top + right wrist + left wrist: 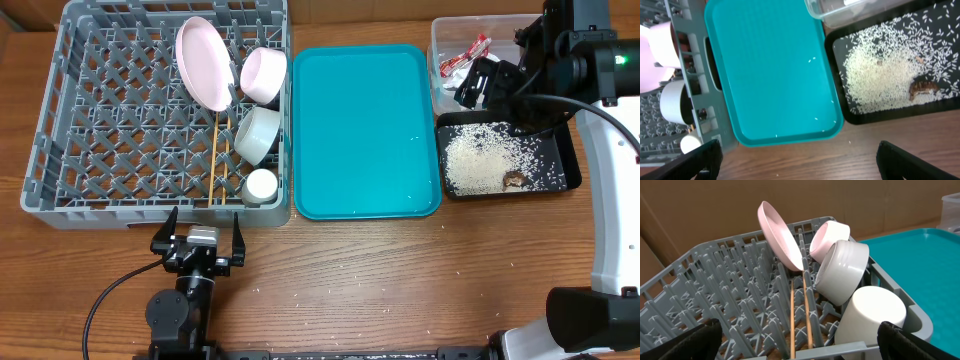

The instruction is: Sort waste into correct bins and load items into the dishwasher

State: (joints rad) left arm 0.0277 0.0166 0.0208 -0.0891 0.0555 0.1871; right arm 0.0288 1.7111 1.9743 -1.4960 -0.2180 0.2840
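Black-fingered, the left gripper (204, 225) sits low just near of the grey lattice rack (60, 120), claw spread wide and empty, bare wooden table (400, 280) on both sides; the right gripper (800, 160) hangs over the clear tub (445, 35) and the black tray (570, 170), claw also wide, holding nothing; the rack's right side carries a tilted round plate (203, 62), two bowls (264, 75) (258, 134), a cup (261, 186) and thin chopsticks (216, 160) lying flat; the smooth teal tray (365, 130) fills the gap between rack and bins; a crumpled wrapper (465, 55) lies in the tub; rice (475, 160) and a brown lump (515, 180) lie in the black tray.
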